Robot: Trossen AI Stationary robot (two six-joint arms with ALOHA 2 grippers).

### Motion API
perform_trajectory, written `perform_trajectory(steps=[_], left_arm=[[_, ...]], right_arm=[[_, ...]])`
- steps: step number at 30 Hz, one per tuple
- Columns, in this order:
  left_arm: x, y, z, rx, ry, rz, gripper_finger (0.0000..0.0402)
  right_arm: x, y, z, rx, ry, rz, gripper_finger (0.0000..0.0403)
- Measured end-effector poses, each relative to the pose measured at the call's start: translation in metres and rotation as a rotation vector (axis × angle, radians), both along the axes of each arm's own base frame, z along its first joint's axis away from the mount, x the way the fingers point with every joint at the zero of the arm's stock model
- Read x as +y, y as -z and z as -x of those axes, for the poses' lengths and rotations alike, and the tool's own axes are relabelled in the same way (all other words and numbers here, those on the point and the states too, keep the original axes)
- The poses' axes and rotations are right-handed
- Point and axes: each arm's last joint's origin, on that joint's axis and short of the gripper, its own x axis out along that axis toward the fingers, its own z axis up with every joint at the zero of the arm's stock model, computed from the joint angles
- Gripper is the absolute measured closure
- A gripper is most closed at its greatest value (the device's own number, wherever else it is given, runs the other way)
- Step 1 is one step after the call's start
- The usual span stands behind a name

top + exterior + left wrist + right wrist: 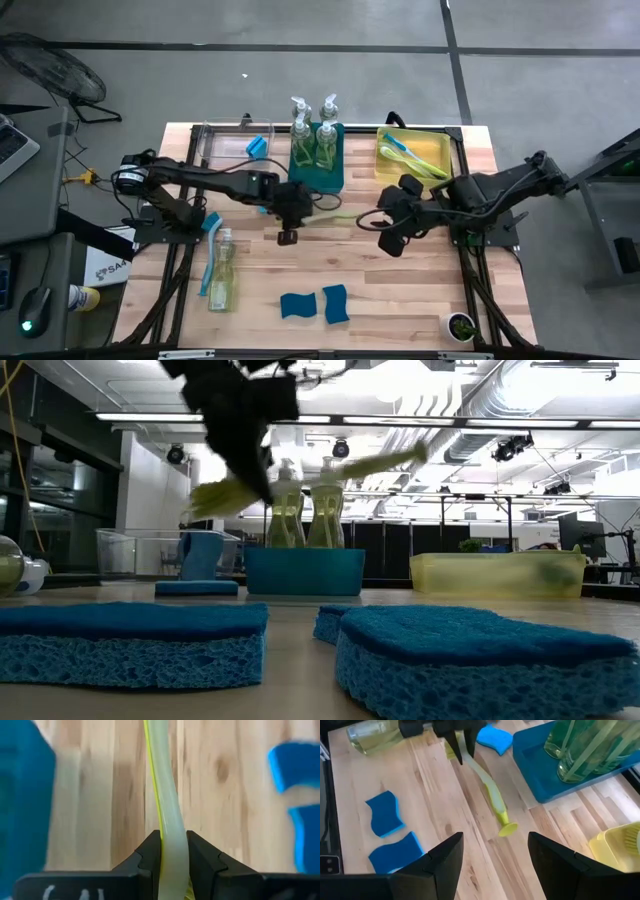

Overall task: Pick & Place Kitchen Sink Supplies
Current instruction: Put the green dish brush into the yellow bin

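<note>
A lime-green dish brush hangs over the middle of the table, with my left gripper shut on it. In the low view its bristle head sits lower than its handle. My right gripper stands open to the right of the brush's free end and touches nothing. Four soap bottles stand in the teal bin. A fifth soap bottle and a blue brush lie on the table at near left. Two blue sponges lie near the front edge. My left gripper pinches the brush's handle between its two fingers, close to the bristle head. The fingers slant down from above and lie across the handle. The brush is lifted clear of the table and tilted, its head end lower and its long handle pointing toward the table's right.
A yellow bin at the far right holds more brushes. A clear bin at the far left holds a blue sponge. Bare wood lies between the two grippers and the front sponges.
</note>
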Motion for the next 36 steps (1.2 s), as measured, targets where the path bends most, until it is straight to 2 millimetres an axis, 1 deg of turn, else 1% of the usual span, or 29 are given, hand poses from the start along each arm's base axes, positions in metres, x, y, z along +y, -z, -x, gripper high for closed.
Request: perform_trajectory(steps=[5,8,10,14,16,19,23,26,30,32,36], left_arm=[[0.000,-0.034,-0.012,-0.115,0.026,-0.021,0.0337],[0.000,-0.053,-0.016,-0.176,0.032,-0.052,0.0337],[0.001,-0.062,-0.018,-0.198,0.029,-0.079,0.0337],[0.003,-0.074,-0.019,-0.218,0.015,-0.128,0.0337],[0.003,-0.077,-0.017,-0.204,0.014,-0.153,0.0337],[0.004,-0.074,-0.014,-0.161,0.006,-0.171,0.0337],[0.004,-0.075,-0.016,-0.182,0.006,-0.170,0.0337],[0.003,-0.079,-0.019,-0.237,0.020,-0.146,0.0337],[0.001,-0.085,-0.025,-0.328,0.050,-0.104,0.0337],[0.000,-0.088,-0.028,-0.371,0.065,-0.086,0.0337],[-0.001,-0.095,-0.032,-0.457,0.095,-0.054,0.0337]], right_arm=[[0.001,0.000,0.000,-0.002,-0.003,0.008,0.0187],[0.000,0.000,0.000,-0.016,0.034,0.014,0.0187],[-0.001,-0.001,0.001,-0.028,0.076,0.012,0.0187],[-0.003,0.000,0.011,0.007,0.147,0.006,0.0187],[-0.001,0.001,0.019,0.019,0.201,0.036,0.0187],[0.003,0.002,0.031,0.020,0.271,0.086,0.0187],[0.011,0.003,0.039,0.019,0.279,0.097,0.0187],[0.018,0.003,0.041,-0.008,0.271,0.099,0.0187],[0.030,0.001,0.046,-0.094,0.267,0.162,0.0187],[0.034,0.004,0.049,-0.136,0.278,0.196,0.0187],[0.044,0.019,0.048,-0.190,0.275,0.211,0.0187]])
